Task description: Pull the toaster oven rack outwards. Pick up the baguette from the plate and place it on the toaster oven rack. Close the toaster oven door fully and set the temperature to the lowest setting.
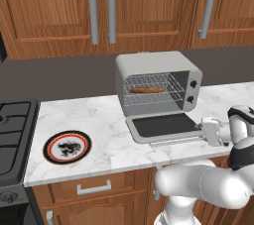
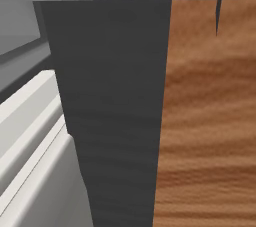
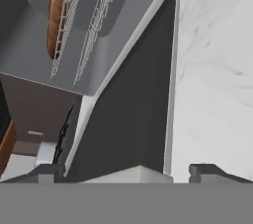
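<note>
Gripper [image 1: 206, 132] spread wide, holding nothing, at the right near corner of the lowered door [image 1: 163, 125]. Baguette [image 1: 147, 90] lies on the rack [image 1: 153, 90] inside the oven [image 1: 158, 81]; plate [image 1: 67, 146] sits bare, far left.

The oven [image 1: 158, 81] mouth is fronted by the lowered door [image 1: 163, 126]; open counter [image 1: 99, 125] is left beside it.

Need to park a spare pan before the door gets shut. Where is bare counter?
Open marble lies between the plate and the toaster oven, and behind the plate up to the wall. Right of the oven is another bare strip. In front it is crowded: the toaster oven door lies flat, with the open gripper at its edge.
</note>
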